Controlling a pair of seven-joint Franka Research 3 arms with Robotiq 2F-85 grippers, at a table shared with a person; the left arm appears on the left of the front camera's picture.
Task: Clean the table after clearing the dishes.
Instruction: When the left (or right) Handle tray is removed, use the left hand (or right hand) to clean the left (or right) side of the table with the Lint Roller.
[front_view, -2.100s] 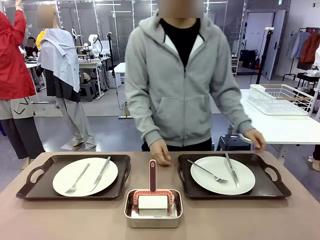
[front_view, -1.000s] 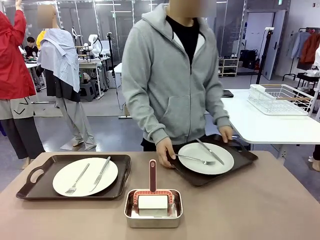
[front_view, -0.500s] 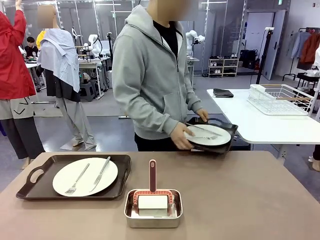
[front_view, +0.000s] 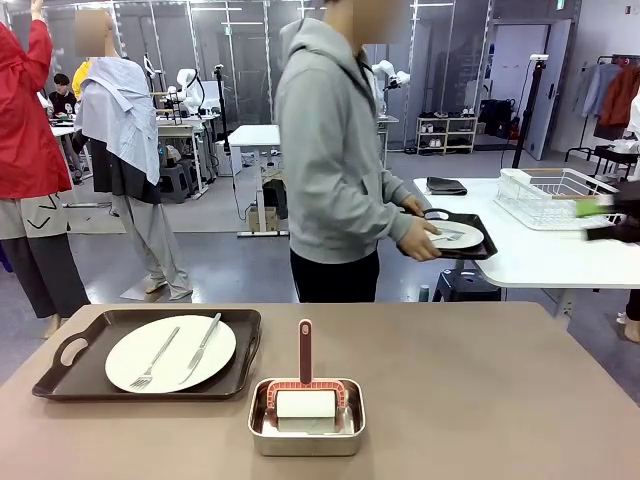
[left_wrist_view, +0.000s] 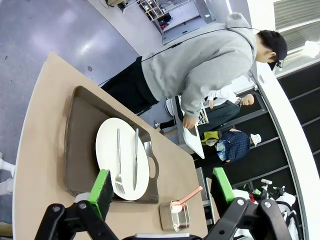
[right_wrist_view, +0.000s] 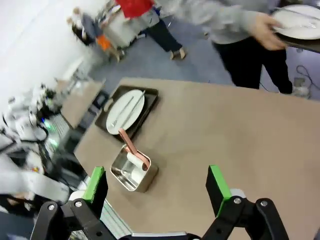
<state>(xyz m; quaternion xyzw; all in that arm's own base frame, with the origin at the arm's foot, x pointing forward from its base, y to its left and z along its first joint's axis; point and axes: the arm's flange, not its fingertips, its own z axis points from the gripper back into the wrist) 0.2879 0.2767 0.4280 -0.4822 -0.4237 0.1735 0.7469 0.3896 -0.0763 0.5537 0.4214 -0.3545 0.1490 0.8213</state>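
Our left gripper (left_wrist_view: 162, 186) and right gripper (right_wrist_view: 156, 185) gape empty while a person (front_view: 335, 160) clears the far tray (front_view: 480, 250); the near tray (front_view: 247, 340) must follow.

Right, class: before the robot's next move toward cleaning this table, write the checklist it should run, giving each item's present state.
1. First tray off the table: ok, the person holds it by the white table.
2. Second tray cleared: not ok, it lies on the table with its plate.
3. Left end effector open and empty: ok.
4. Right end effector open and empty: ok.
5. Roller in its steel pan, within view: ok.
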